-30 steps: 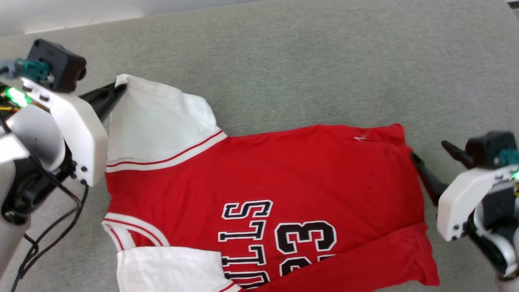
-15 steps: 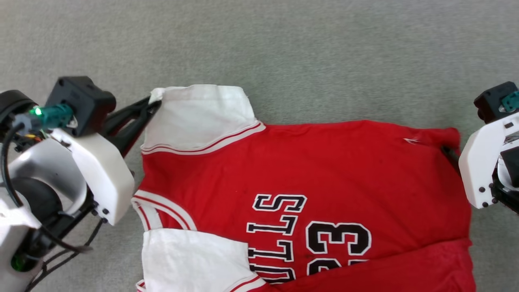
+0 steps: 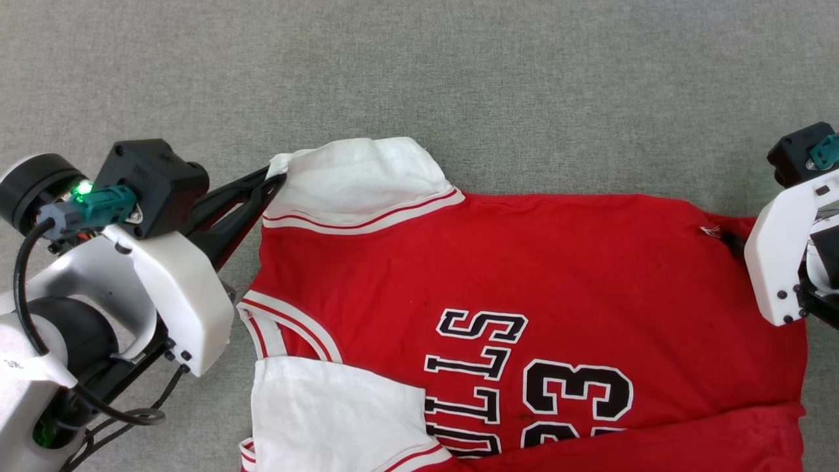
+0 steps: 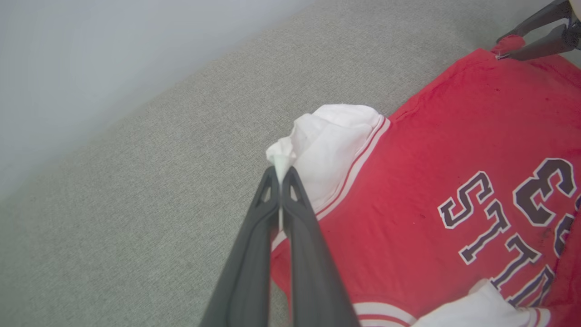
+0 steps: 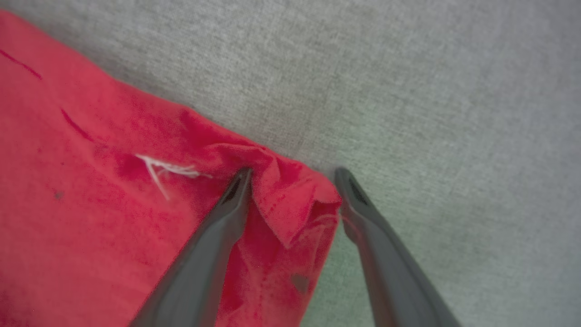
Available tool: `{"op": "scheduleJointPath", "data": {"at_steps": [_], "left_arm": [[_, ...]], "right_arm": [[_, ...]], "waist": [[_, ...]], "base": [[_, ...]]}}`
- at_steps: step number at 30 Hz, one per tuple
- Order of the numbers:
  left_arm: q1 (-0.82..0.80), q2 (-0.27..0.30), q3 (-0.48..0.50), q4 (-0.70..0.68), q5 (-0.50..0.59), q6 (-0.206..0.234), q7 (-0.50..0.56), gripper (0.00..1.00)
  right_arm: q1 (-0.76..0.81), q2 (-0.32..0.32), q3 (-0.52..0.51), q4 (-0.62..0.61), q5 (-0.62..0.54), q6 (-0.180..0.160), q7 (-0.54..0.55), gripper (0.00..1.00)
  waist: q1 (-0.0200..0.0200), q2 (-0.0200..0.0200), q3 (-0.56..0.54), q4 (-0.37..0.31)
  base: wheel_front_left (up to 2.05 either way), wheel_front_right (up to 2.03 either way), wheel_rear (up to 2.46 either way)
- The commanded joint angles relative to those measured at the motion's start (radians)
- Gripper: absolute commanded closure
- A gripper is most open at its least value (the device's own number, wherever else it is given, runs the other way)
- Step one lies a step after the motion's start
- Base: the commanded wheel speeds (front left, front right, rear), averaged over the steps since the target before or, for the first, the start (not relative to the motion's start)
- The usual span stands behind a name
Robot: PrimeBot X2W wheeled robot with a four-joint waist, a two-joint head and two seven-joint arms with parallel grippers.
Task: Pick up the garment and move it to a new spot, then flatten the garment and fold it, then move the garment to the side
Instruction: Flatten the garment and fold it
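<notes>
My left gripper (image 4: 281, 175) has its two dark fingers pressed together on the tip of the far white short sleeve (image 4: 333, 136), which stands up in a small peak. My right gripper (image 5: 294, 175) has its fingers wide apart around the far right hem corner (image 5: 290, 204). One finger lies on the red cloth, the other is over the grey just beside the corner, and nothing is clamped there. Outward from both, the red jersey-style T-shirt (image 3: 524, 262) with black "BULLS 23" lettering lies spread, lettering up, on the grey woven surface (image 3: 459, 78), collar to the left and hem to the right. I judge the folding to be in hand: the body is mostly smooth, though the far sleeve is bunched, and the near side is already folded over part of the lettering. The folding and the move to the side are, I think, not yet done.
</notes>
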Motion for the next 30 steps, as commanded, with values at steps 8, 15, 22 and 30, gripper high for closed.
{"op": "scheduleJointPath", "data": {"at_steps": [8, 15, 22, 30], "left_arm": [[0.037, -0.018, -0.001, 0.045, -0.011, 0.007, -0.035, 1.00], [0.099, -0.028, 0.014, 0.091, -0.025, 0.033, -0.084, 1.00], [0.202, -0.033, 0.028, 0.091, -0.051, 0.075, -0.130, 1.00], [0.388, -0.003, 0.042, 0.034, -0.082, 0.137, -0.162, 1.00]], "right_arm": [[0.043, 0.010, 0.041, 0.084, 0.015, 0.003, -0.065, 1.00], [0.035, 0.022, -0.035, 0.059, 0.036, 0.003, -0.195, 1.00], [0.112, 0.017, -0.098, 0.015, 0.047, 0.003, -0.285, 1.00], [0.289, 0.077, -0.211, -0.089, 0.075, 0.003, -0.339, 1.00]], "waist": [[0.0001, 0.0000, -0.035, -0.004], [0.0001, 0.0000, -0.126, -0.017], [0.0001, 0.0000, -0.216, -0.021], [0.0001, 0.0000, -0.303, -0.024]], "base": [[0.00, 0.00, 0.00], [0.00, 0.00, 0.00], [0.00, 0.00, 0.00], [0.00, 0.00, 0.00]]}}
